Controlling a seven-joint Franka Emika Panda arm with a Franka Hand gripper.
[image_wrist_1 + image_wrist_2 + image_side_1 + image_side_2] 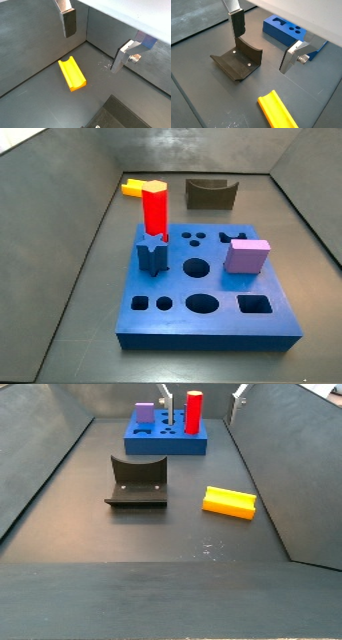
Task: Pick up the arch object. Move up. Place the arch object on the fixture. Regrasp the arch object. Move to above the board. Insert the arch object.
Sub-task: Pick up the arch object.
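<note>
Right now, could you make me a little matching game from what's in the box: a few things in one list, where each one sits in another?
Things:
1. arch object
2. red prism
3. lilac cube
4. end effector

Places:
A. standing upright in a hole of the board, next to the blue star
B. lying on the floor, beside the fixture
C. open, in the air above the floor, holding nothing
D. standing in a hole of the board, near the edge across from the blue star

Pairs: 1-B, 2-A, 3-D, 4-C
</note>
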